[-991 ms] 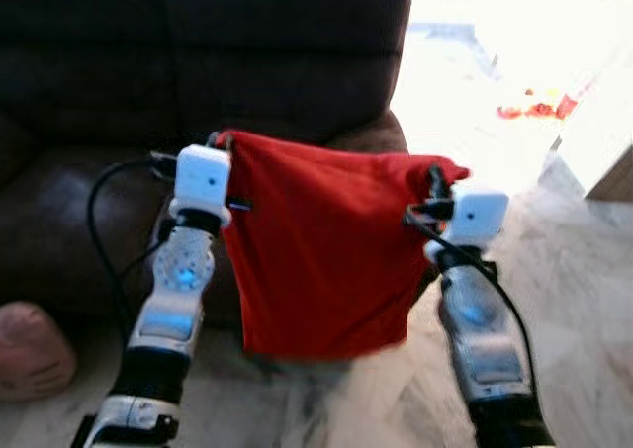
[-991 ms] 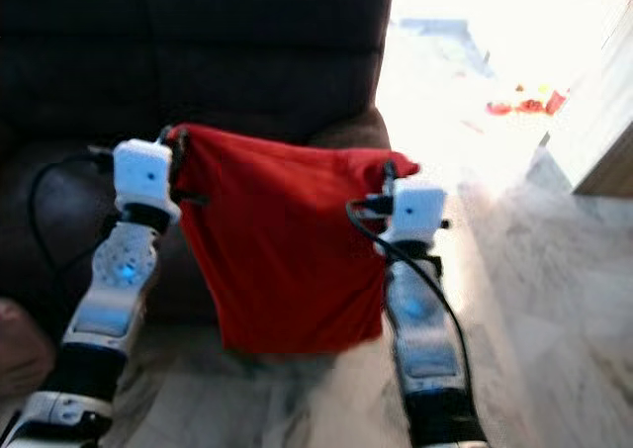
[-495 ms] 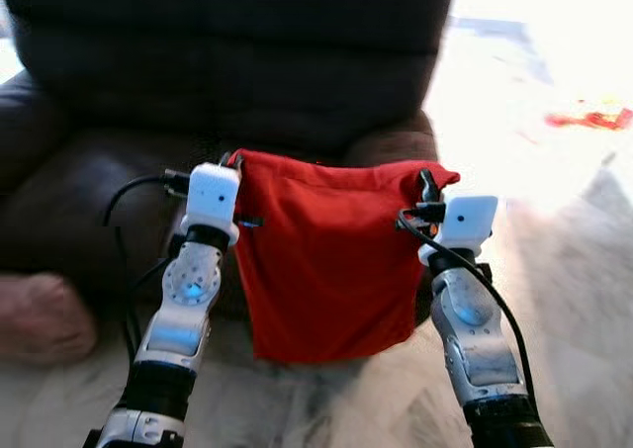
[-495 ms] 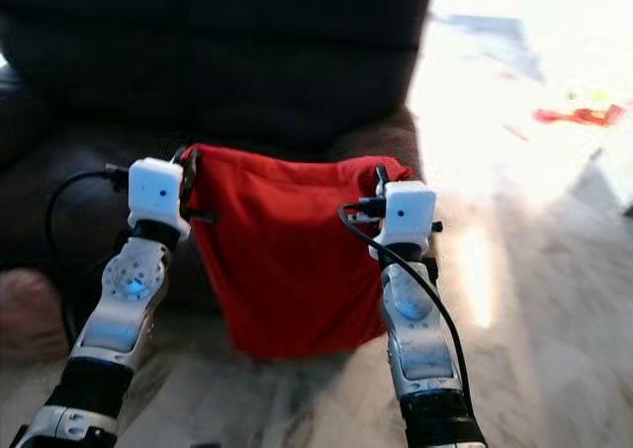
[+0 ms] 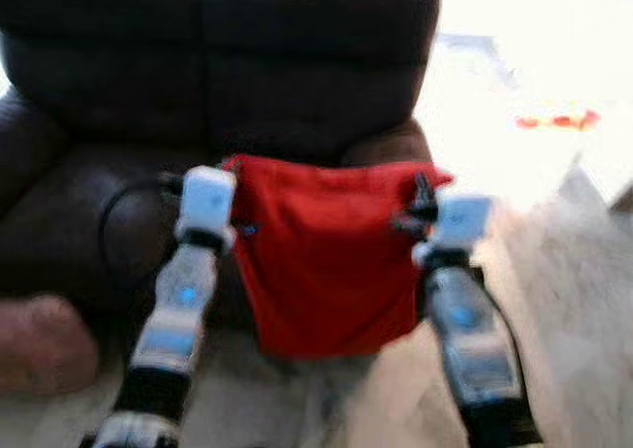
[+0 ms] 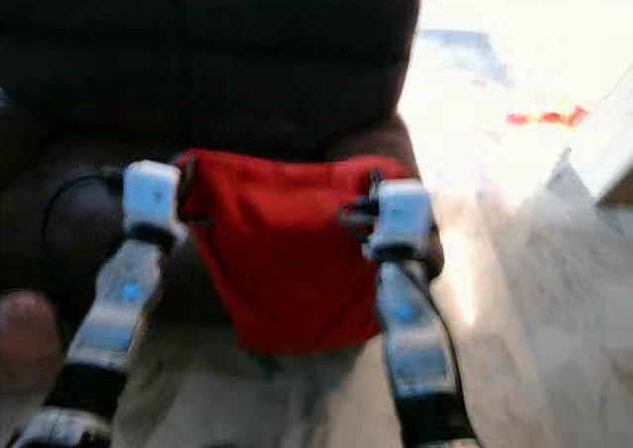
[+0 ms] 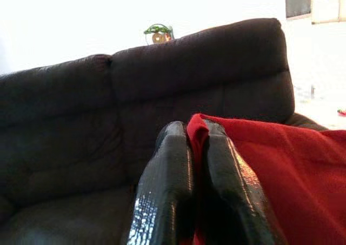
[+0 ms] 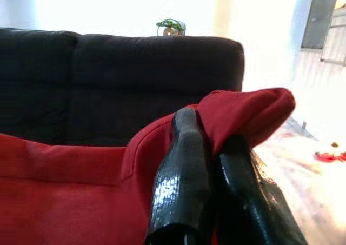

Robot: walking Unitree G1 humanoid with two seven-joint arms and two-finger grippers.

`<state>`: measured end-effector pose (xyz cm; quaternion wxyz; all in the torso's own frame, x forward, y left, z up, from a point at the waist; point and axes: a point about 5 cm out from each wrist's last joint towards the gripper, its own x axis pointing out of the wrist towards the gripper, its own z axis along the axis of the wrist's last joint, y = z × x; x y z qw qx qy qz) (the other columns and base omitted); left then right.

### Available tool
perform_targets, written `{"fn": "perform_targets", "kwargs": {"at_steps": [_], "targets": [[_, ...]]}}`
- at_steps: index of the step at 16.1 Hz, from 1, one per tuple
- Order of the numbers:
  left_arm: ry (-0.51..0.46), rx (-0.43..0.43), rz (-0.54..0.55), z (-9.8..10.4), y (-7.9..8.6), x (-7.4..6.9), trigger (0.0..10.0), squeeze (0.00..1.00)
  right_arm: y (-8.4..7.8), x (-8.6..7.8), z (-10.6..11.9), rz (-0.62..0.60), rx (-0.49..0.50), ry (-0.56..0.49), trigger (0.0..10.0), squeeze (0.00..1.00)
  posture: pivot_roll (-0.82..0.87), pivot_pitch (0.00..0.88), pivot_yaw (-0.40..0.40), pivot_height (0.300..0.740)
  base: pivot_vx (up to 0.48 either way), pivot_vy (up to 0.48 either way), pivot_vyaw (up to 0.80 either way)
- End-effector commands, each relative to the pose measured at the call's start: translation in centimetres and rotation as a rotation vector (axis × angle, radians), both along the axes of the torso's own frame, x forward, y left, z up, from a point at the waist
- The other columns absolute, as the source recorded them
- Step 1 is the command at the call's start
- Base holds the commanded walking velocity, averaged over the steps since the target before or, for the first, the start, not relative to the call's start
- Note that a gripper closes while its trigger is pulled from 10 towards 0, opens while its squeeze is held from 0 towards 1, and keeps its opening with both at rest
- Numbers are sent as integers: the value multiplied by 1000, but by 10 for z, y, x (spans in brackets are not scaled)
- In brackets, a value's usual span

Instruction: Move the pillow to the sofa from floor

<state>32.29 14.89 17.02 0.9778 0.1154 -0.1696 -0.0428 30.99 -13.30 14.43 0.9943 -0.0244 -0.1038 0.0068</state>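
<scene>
The red pillow [image 5: 331,255] is up off the floor, hanging like a limp sheet between the two arms, right in front of the dark sofa [image 5: 218,82]. Its top edge sits about level with the front of the seat cushion and its bottom edge dangles over the pale marble floor [image 5: 584,300].

The left gripper [image 7: 197,147] is pinching the pillow's top left corner; in the wrist view you can see both black fingers [image 7: 167,196] pressed together with a fold of red fabric squeezed between them. The right gripper [image 8: 208,147] does the same on the top right corner, fingers clamped on the cloth with a bunched bit of red poking out past the tips.

Compared to half a second ago, not much has changed with the hold: both corners are still pinched and the pillow hangs the same way between the arms. The whole picture has slid a bit and gone blurrier, so that's the camera moving, along with the arms and the pillow.

Further out: a brownish-pink rounded thing [image 5: 40,344] sits on the floor at the near left by the sofa base, too blurry to tell what it is. Far right there's something small and red-orange [image 5: 559,122] on the bright floor.
</scene>
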Motion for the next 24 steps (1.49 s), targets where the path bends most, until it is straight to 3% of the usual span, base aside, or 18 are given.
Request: {"fn": "perform_targets", "kwargs": {"at_steps": [1,17,24], "targets": [[-99,-8,-29,23,-8,0,10000,0,-6,2,16,-19,-9,-74,10000,0,0,0,-31,740,0,379,0],[-154,12,-36,38,-12,0,10000,0,-8,2,16,-23,-18,-77,10000,0,4,0,-21,740,0,0,-95],[-213,43,-19,46,-13,-4,10000,0,-12,7,53,-24,-10,-208,10000,0,1,0,-22,740,0,0,0]]}}
